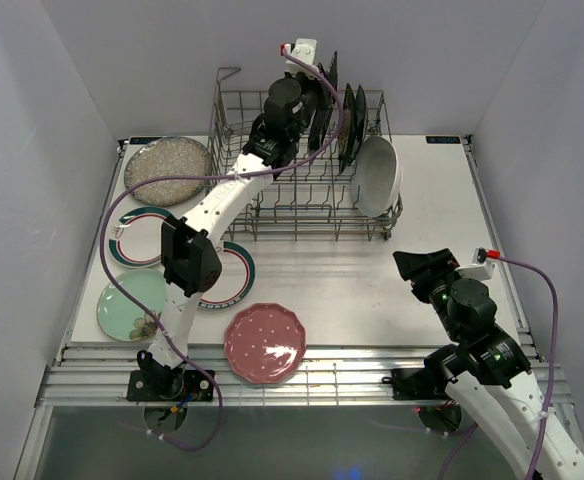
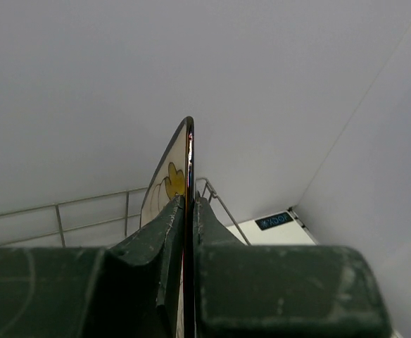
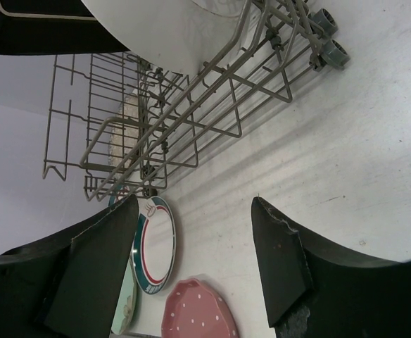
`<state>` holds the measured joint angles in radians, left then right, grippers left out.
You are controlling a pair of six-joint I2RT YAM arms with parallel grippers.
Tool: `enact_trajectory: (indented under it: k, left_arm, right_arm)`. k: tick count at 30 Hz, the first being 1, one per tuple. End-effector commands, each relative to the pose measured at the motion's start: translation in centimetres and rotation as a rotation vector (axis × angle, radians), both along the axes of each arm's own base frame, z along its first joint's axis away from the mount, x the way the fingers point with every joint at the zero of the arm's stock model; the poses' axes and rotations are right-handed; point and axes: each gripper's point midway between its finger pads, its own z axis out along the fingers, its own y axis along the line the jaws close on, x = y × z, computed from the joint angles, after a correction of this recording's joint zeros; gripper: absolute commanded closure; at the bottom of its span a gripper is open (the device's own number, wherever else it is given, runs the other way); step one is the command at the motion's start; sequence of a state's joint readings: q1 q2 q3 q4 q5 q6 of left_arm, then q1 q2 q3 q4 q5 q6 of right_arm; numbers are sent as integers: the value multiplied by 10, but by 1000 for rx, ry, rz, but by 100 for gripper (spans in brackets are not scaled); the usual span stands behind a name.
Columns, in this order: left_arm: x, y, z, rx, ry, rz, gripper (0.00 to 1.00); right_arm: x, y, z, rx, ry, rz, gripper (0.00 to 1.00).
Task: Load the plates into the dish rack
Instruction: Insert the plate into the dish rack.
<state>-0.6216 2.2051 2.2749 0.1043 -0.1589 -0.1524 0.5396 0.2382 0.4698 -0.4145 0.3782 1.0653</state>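
My left gripper is shut on the rim of a cream floral plate, which it holds upright and edge-on. From above, that gripper hangs over the back of the grey wire dish rack. Two dark plates and a white oval plate stand in the rack's right end. On the table lie a speckled silver plate, two teal-rimmed white plates, a pale green plate and a pink scalloped plate. My right gripper is open and holds nothing, low over bare table in front of the rack.
The rack stands on small wheels and has a raised wire handle at its back left corner. White walls enclose the table on three sides. The left arm's purple cable loops over the plates at the left.
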Motion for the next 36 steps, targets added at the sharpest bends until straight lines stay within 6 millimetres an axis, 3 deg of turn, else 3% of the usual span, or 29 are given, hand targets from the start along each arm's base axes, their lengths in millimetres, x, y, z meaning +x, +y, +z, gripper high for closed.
enact_trajectory:
  k: [1, 12, 36]
  left_arm:
    - [-34, 45, 143, -287, -308, 59, 100]
    - [-17, 35, 126, -343, -299, -87, 100]
    - [15, 32, 84, -415, -235, -78, 100]
  right_arm:
    - [-1, -1, 26, 23, -69, 0, 29]
    - [0, -1, 21, 16, -60, 2, 29]
    - [6, -3, 12, -18, -56, -21, 29]
